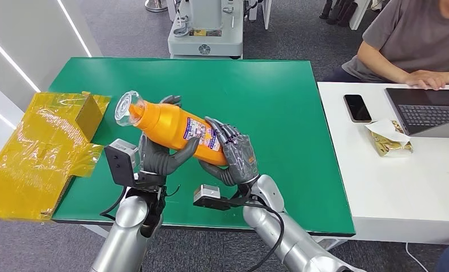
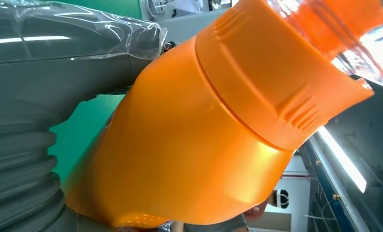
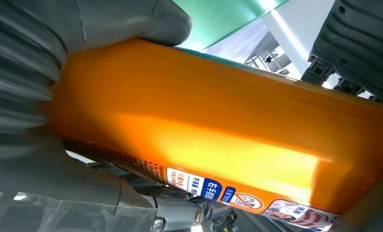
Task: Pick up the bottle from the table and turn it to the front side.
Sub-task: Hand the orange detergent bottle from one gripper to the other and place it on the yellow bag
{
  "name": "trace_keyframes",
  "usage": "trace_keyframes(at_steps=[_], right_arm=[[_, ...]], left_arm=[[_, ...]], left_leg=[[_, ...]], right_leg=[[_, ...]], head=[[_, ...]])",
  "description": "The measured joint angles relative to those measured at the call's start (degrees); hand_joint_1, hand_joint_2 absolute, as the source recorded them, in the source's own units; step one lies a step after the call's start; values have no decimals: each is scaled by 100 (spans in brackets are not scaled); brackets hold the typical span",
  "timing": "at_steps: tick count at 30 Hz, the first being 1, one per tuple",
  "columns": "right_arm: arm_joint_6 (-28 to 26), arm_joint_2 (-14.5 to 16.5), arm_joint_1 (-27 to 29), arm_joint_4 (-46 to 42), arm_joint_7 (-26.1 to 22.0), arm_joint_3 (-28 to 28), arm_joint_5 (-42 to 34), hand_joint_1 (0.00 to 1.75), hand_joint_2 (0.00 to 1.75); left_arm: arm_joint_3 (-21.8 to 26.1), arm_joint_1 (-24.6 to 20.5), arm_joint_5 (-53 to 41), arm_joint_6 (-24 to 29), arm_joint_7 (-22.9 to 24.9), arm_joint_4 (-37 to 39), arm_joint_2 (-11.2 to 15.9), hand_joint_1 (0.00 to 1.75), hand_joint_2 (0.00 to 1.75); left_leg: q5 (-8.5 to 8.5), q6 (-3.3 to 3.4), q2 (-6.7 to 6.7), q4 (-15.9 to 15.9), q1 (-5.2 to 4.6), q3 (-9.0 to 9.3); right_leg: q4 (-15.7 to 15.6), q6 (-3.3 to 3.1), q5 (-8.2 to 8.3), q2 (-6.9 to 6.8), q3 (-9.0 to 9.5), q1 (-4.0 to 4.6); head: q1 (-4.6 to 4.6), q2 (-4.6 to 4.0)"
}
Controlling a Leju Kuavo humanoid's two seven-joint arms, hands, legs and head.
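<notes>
The bottle (image 1: 174,127) is orange, with a clear cap (image 1: 126,107) over an orange neck and a printed label (image 1: 202,134) on its body. It is held off the green worktop (image 1: 279,102), tilted, with the cap end pointing away from the robot and toward the yellow film-wrapped box (image 1: 43,147) that lies at the worktop's edge.

The left hand (image 1: 160,156) grips the bottle by its upper body from beneath, thumb laid across the near side, fingers wrapped around the far side. The right hand (image 1: 233,156) grips the base end of the bottle, fingers curled over the label. Both hands are closed on the bottle.

In the left wrist view, the bottle's ribbed shoulder collar (image 2: 276,82) sits just beside the grey forefinger (image 2: 68,53). In the right wrist view, the label strip (image 3: 218,191) runs along the bottle's edge.

Beside the green worktop stands a white desk (image 1: 392,187) carrying a phone (image 1: 357,107), a laptop (image 1: 429,110) and a snack packet (image 1: 389,139). A person (image 1: 415,39) sits at it.
</notes>
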Motion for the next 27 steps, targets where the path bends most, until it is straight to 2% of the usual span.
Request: trace_keyframes(at_steps=[25,26,27], right_arm=[[0,41,84,249,-216,39,-301,175,175],[0,41,82,260,-216,44,-301,146,175],[0,41,81,268,-216,46,-296,102,175]], left_arm=[[7,92,101,120,-277,123,9,175,175],[7,92,107,125,-297,136,9,175,175],[8,92,114,130,-313,147,9,175,175]], left_leg=[[0,0,2,0,0,0],[0,0,2,0,0,0],[0,0,2,0,0,0]], right_leg=[[-1,0,0,2,-2,0],[-1,0,0,2,-2,0],[-1,0,0,2,-2,0]], head=[[0,0],[0,0],[0,0]])
